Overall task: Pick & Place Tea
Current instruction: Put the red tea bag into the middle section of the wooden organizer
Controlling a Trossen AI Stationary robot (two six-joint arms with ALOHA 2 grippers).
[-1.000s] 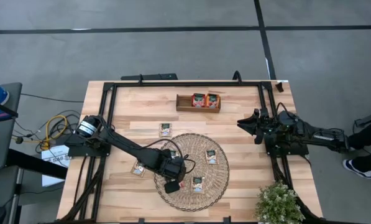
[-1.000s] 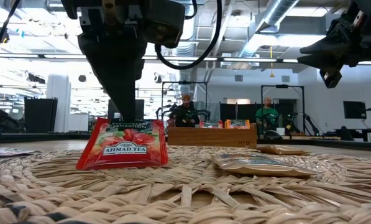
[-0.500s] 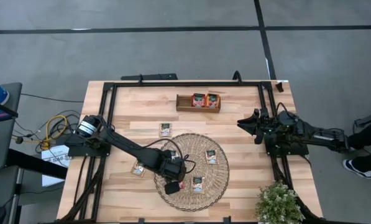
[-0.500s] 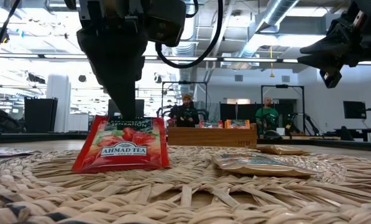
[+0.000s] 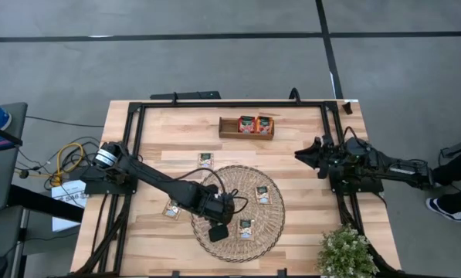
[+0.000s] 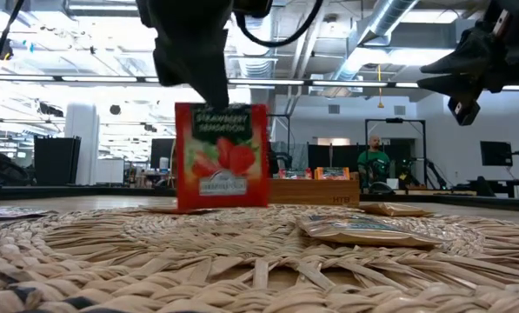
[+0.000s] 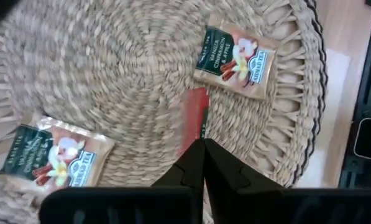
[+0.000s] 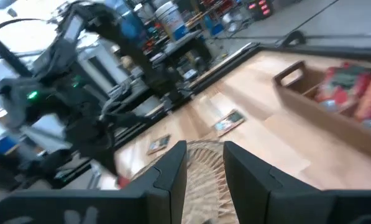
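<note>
1. Lettering on the red strawberry tea sachet (image 6: 222, 156) reads "STRAWBERRY SENSATION"; the cream sachets (image 7: 236, 60) on the round woven mat (image 5: 270, 224) read "VANILLA CINNAMON & APPLE" and "AHMAD TEA".
2. Left gripper (image 7: 199, 149) is pinched shut on the red sachet's top edge, over the mat.
3. Since half a second ago the sachet has risen from leaning on the mat to hanging upright.
4. Right gripper (image 5: 301, 154) waits part-spread at the table's right, near the wooden tray (image 5: 228, 128).

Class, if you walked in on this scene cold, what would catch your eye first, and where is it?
First, the red tea sachet hanging upright just above the round woven mat, pinched at its top edge by the left end effector. Next, two red sachets standing in the wooden tray at the table's far side. The right end effector waits above the table's right edge.
</note>
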